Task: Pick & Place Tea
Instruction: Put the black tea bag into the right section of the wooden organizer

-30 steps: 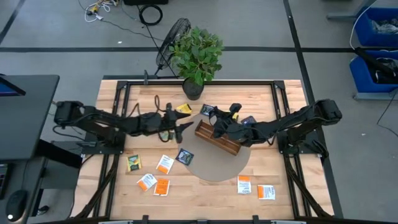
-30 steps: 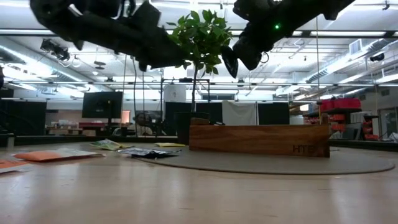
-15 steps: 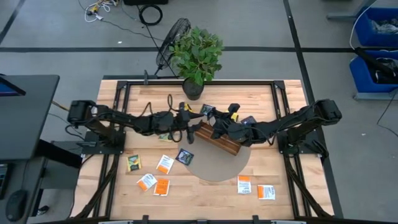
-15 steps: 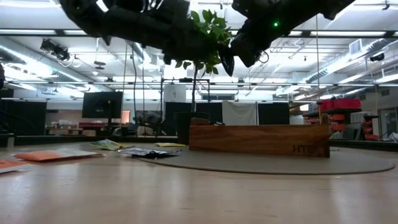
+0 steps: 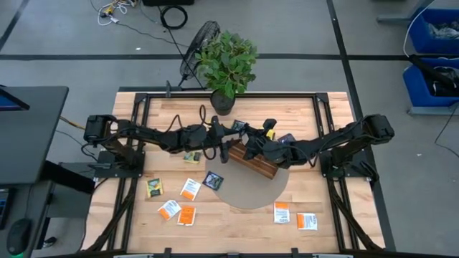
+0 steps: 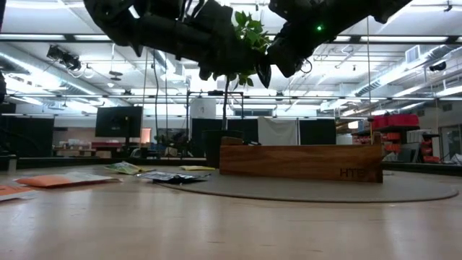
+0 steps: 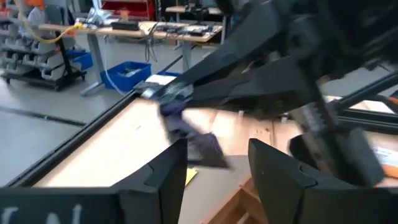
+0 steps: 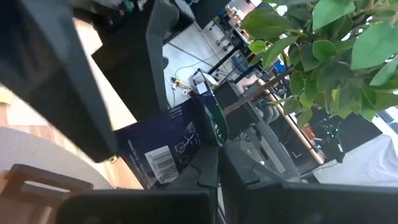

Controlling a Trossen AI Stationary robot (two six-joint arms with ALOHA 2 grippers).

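Note:
My right gripper (image 5: 246,141) hangs above the left end of the long wooden box (image 5: 251,163) and is shut on a dark blue tea packet (image 8: 163,149). The same packet (image 7: 189,134) shows in the left wrist view, just ahead of my left gripper (image 7: 217,180). That gripper is open and hangs close to the right one (image 6: 261,72), with its fingers short of the packet. The box (image 6: 299,160) stands on a round grey mat (image 5: 247,192). Several other tea packets lie flat on the table, among them a dark blue one (image 5: 212,180) and a white-and-orange one (image 5: 190,189). My right gripper pinches the dark blue packet between its two fingers (image 8: 208,174) at one edge near a corner (image 8: 198,155). The fingers slant down toward the table's left. The packet is lifted clear and sticks out beyond the fingertips, with its flat face toward the wrist camera.
A potted green plant (image 5: 228,64) stands at the table's far edge, just behind both grippers. More packets lie near the front edge (image 5: 186,215), (image 5: 281,212), (image 5: 307,221) and at the left (image 5: 153,188). Another blue packet (image 5: 285,138) lies under the right arm.
My left arm has reached toward the table's right, bringing its gripper from left of the box up close to the right gripper and the held packet. It now covers the yellow packet near the plant pot. The right gripper has kept still with the packet.

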